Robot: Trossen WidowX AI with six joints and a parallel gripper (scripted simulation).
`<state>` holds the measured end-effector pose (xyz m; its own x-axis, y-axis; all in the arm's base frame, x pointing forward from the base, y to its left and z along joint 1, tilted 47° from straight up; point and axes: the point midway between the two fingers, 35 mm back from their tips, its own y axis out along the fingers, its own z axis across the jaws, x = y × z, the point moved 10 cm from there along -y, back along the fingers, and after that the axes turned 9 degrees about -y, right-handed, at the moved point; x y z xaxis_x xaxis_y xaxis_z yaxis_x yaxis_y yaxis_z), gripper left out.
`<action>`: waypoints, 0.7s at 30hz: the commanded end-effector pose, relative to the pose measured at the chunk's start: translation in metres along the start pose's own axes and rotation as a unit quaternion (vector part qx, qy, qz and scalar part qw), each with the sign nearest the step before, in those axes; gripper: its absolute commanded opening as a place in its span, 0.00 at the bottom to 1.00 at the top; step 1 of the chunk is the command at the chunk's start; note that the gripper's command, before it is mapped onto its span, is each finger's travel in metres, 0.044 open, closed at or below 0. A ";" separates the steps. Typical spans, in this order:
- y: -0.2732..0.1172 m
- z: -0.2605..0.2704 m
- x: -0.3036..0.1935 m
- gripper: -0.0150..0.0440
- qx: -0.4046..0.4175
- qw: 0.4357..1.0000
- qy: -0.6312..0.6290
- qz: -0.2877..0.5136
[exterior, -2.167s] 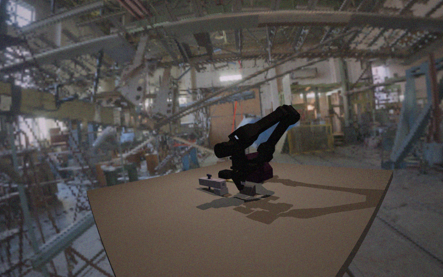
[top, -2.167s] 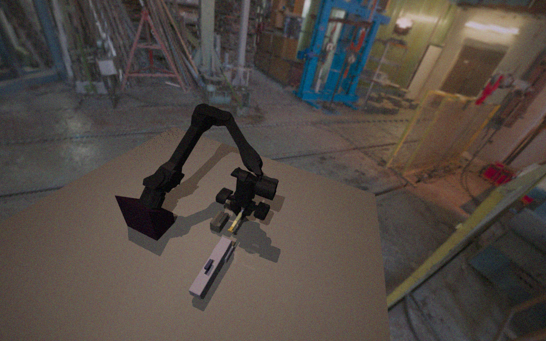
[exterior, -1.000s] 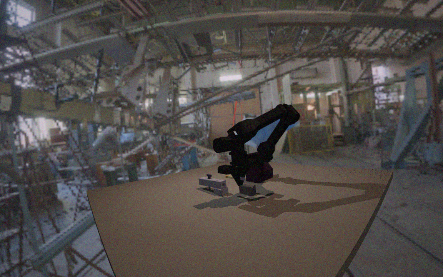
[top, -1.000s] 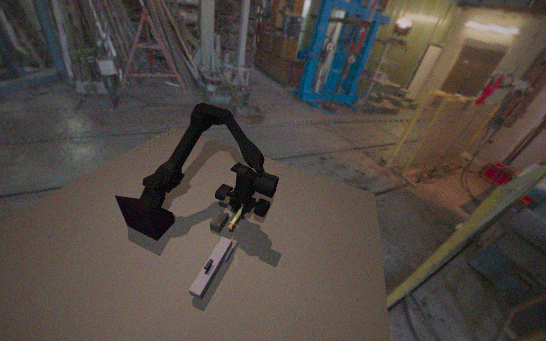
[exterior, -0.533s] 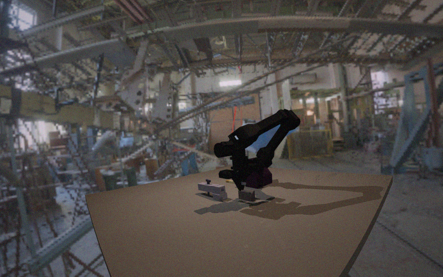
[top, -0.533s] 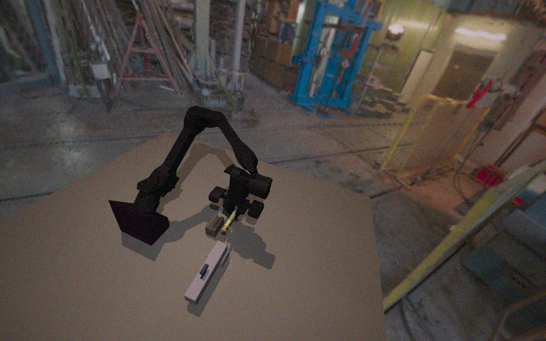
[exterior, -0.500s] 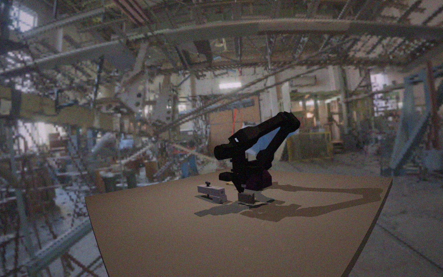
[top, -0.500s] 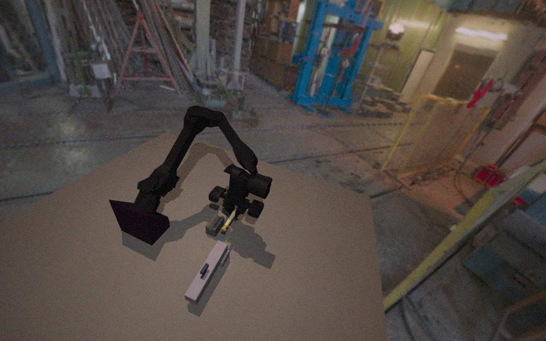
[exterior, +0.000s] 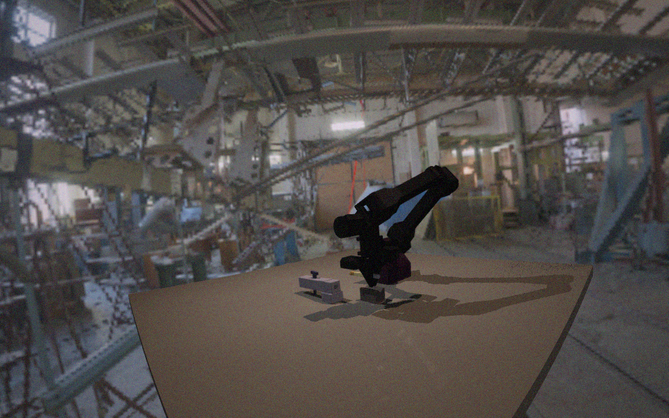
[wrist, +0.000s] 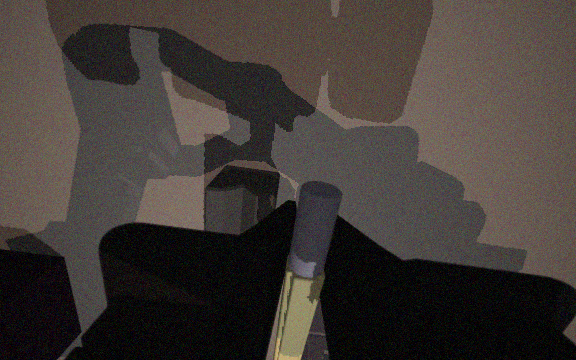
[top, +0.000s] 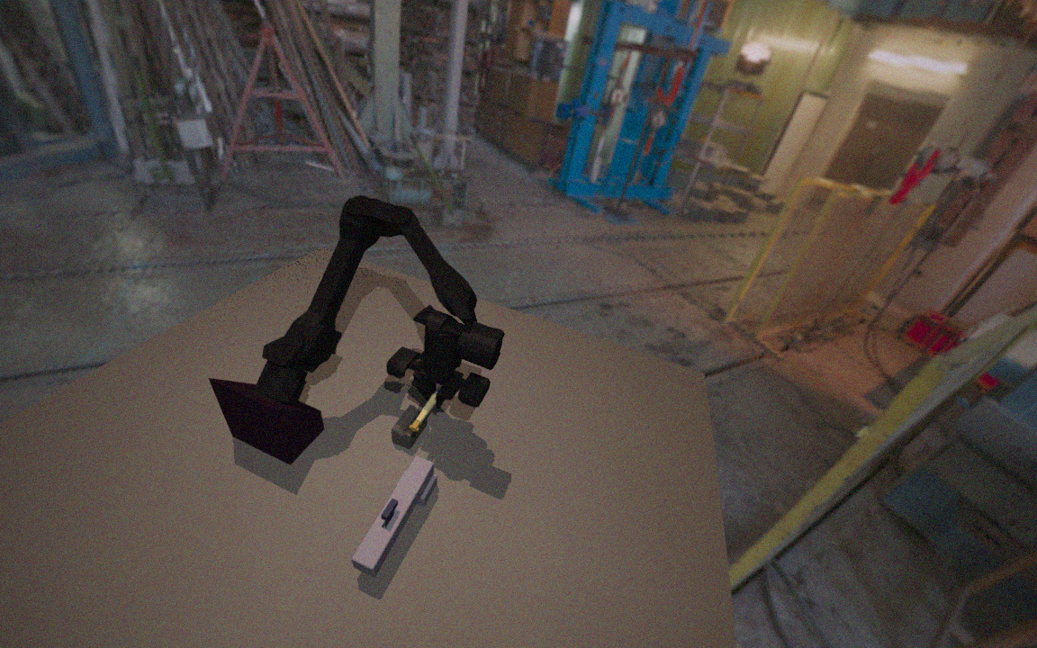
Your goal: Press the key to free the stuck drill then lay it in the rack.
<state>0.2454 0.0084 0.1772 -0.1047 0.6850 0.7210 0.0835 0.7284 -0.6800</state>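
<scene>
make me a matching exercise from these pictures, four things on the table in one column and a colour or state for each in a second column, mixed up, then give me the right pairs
Things:
1. drill
2. rack
3. end effector
4. long block with the key

Descriptions:
A. pale lilac, lying flat, apart from the arm
B. black, shut on a slim tool
C. small dark grey block, just under the tool's tip
D. yellow shaft with a grey cylinder end

Pairs: 1-D, 2-C, 3-B, 4-A

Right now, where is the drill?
The drill is held between the closed fingers, its grey tip pointing forward in the wrist view. In the top view it hangs over the small dark rack, with the pale key block nearer the camera.
</scene>
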 end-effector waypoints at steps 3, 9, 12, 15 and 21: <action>0.001 0.010 0.004 0.25 -0.001 1.000 0.001 -0.001; 0.002 0.020 0.009 0.25 -0.001 1.000 0.001 -0.001; 0.002 0.025 0.011 0.25 -0.001 1.000 0.002 -0.001; 0.003 0.030 0.014 0.25 -0.001 1.000 0.002 -0.002; 0.008 0.032 0.015 0.25 -0.001 1.000 0.002 -0.002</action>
<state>0.2138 0.0216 0.1805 -0.1058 0.6845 0.7213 0.0856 0.7289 -0.6792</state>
